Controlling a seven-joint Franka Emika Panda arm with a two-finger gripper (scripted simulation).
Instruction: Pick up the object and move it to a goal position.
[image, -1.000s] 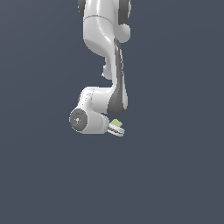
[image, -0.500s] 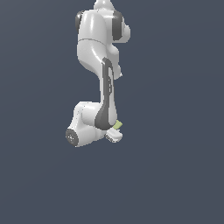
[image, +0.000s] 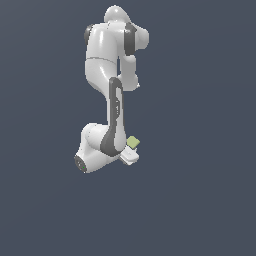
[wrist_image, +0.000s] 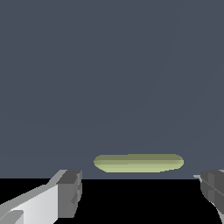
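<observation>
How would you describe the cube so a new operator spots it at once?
Start at the white arm and follow it down to its lowest end. There, by the gripper, sits the cube. Its pale yellow-green colour stands alone against white robot and dark grey ground.

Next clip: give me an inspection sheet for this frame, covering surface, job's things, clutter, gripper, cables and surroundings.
Surface: plain dark grey ground, unmarked.
Job's things: pale yellow-green cube right at the gripper's tip; in the wrist view it sits between the fingers, which stand apart from it. Goal marker: nothing seen.
Clutter: nothing seen.
Gripper: gripper low beside the cube, fingers open, no contact seen.
Cables: nothing seen.
Surroundings: only the white arm against the grey backdrop.
</observation>
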